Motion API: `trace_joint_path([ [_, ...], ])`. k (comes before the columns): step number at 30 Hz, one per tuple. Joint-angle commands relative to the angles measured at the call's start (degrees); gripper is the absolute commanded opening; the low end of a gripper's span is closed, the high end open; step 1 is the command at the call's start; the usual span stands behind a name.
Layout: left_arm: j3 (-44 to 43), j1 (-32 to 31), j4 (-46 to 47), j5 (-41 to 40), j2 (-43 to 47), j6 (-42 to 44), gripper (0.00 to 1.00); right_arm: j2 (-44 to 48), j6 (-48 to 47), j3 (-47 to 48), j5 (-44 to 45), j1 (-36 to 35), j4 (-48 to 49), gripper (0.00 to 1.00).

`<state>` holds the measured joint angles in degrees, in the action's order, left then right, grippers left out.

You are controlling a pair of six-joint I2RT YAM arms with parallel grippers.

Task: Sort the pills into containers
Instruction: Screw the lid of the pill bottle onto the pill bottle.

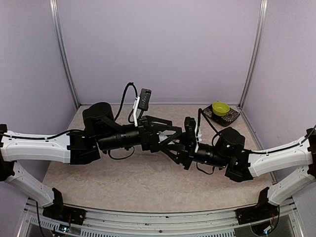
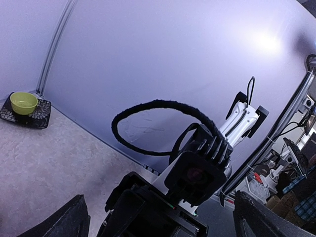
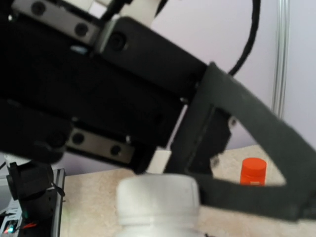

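Observation:
A white pill bottle [image 3: 158, 200] with a white cap fills the bottom middle of the right wrist view, raised off the table. My right gripper [image 1: 184, 144] appears shut on it, though its own fingers are out of that frame. My left gripper [image 1: 177, 137] is open. Its fingers [image 2: 69, 219] stand wide apart on either side of the right wrist. One black finger [image 3: 247, 148] of it crosses just above and to the right of the bottle cap. The two grippers meet over the table's middle. The dark green containers and any loose pills are out of view.
A yellow-green bowl [image 1: 220, 107] sits on a dark patterned mat [image 1: 232, 118] at the back right; the bowl also shows in the left wrist view [image 2: 23, 102]. An orange-capped item [image 3: 253, 171] stands on the table behind the bottle. Pale walls enclose three sides.

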<state>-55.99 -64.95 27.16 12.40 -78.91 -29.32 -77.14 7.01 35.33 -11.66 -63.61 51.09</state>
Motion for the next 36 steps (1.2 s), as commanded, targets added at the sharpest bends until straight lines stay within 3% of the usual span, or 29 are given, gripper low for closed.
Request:
trace_joint_path([
  [1,-0.2,1.1,-0.5,-2.1,3.3,0.3,0.99,3.9,-1.5,0.6,1.9,-0.5,-3.2,0.07],
  [16,1.7,1.7,-0.5,-0.3,4.4,-2.9,0.99,11.9,-7.6,-0.3,9.8,-0.1,-9.0,0.08],
  [36,0.9,0.7,1.3,0.7,2.4,-3.2,0.99,8.6,-6.7,0.6,8.4,-0.1,-8.0,0.08],
])
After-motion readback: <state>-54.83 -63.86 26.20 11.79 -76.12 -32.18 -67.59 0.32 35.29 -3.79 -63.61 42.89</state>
